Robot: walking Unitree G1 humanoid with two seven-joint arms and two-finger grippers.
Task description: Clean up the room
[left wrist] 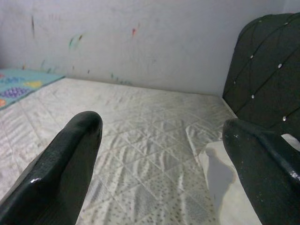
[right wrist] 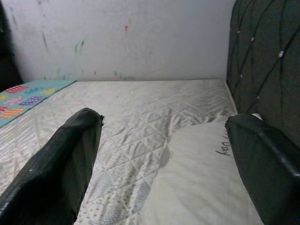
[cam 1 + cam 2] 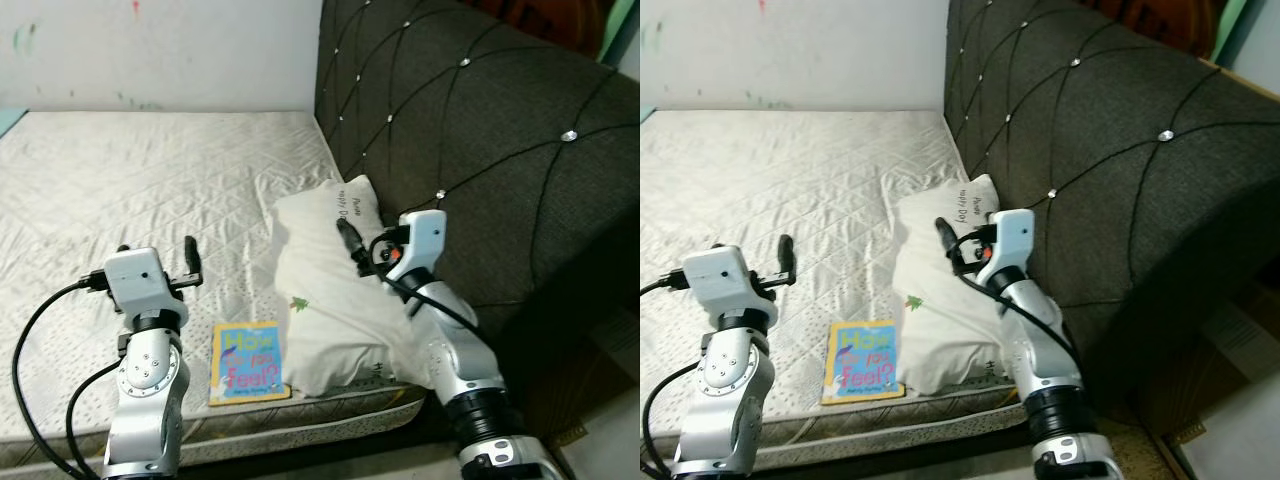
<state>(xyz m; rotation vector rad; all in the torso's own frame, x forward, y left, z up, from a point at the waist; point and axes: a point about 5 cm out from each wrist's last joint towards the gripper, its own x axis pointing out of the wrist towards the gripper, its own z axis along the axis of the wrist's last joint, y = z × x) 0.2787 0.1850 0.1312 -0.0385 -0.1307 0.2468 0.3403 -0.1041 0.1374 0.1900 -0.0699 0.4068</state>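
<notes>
Pillow [image 3: 335, 300], white, soft and creased, lies on the quilted mattress [image 3: 150, 170] against the dark tufted headboard [image 3: 480, 130], its long axis running from the mattress's front edge back along the headboard. The right gripper [image 3: 350, 240] hovers well above the pillow, fingers spread wide, holding nothing. A flat, colourful book [image 3: 248, 362] lies just left of the pillow at the front edge. The left gripper [image 3: 160, 250] hangs above the mattress, gaping and empty.

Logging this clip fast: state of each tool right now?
Left tool: open, holding nothing.
Right tool: open, holding nothing, above the white pillow.
</notes>
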